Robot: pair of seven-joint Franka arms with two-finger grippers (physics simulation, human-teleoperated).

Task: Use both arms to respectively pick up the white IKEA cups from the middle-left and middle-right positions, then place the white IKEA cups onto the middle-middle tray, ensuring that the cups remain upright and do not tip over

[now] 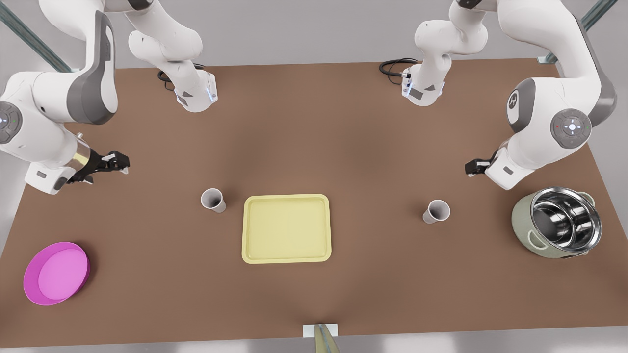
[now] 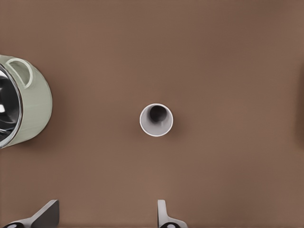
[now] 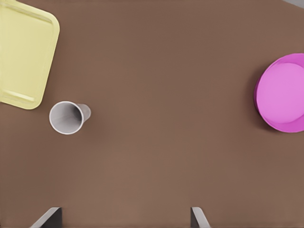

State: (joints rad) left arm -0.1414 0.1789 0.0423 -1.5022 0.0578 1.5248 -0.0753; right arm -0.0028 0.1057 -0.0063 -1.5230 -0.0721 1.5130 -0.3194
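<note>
Two white cups stand upright on the brown table, one on each side of the pale yellow tray (image 1: 287, 198). One cup (image 1: 213, 200) is on the front view's left and the other cup (image 1: 436, 211) on its right. My right gripper (image 1: 123, 163) hovers up and to the left of the left-hand cup (image 3: 69, 117), open, with the tray's corner (image 3: 23, 52) in its wrist view. My left gripper (image 1: 469, 168) hovers just above and to the right of the right-hand cup (image 2: 156, 119), also open. Both grippers (image 2: 104, 218) (image 3: 124, 219) hold nothing.
A round magenta bowl (image 1: 56, 272) (image 3: 282, 92) sits near the front-left corner. A green steel-lined pot (image 1: 559, 220) (image 2: 23, 104) stands at the front view's right edge, close under the left arm. The arm bases and cables are at the far side.
</note>
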